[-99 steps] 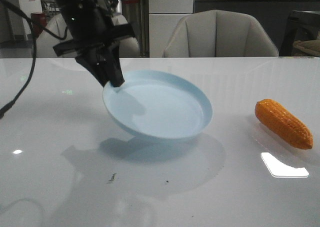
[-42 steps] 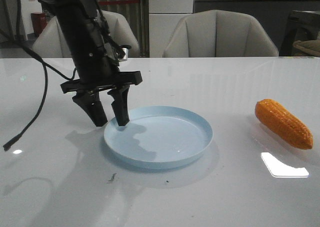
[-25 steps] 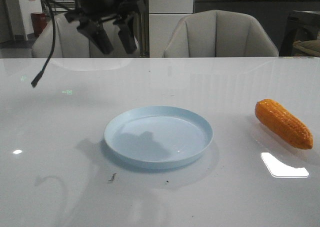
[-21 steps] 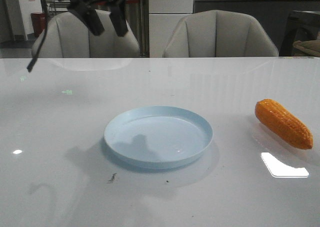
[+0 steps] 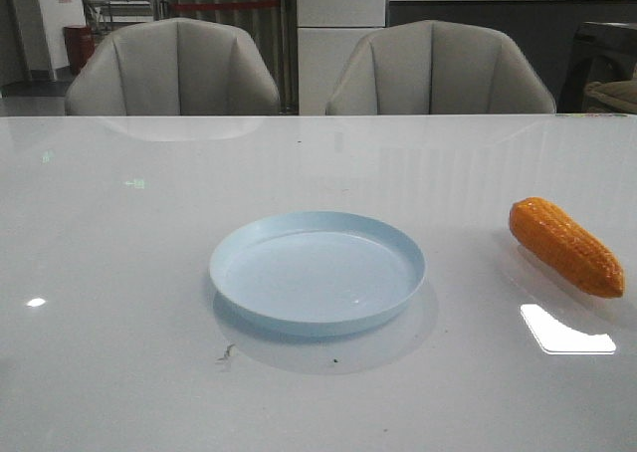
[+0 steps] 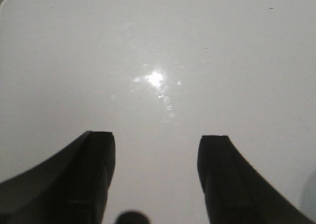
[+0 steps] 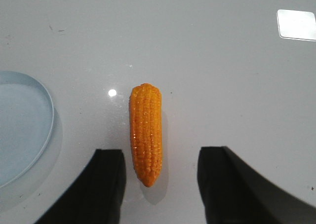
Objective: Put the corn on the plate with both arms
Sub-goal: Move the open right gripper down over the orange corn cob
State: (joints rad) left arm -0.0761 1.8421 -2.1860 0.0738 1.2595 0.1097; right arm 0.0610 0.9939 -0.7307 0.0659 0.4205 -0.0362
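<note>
Pale blue plate (image 5: 317,284) lies flat on the white surface (image 5: 119,273), nearest. Orange corn (image 5: 565,245) lies farther right, well apart. Right pincer (image 7: 160,184) spread wide, straddling the corn's tip above it; left pincer (image 6: 155,177) wide over bare surface.

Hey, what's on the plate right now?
Nothing: the plate sits bare on the table. The corn lies apart, to its right. Its whole inside shows.
</note>
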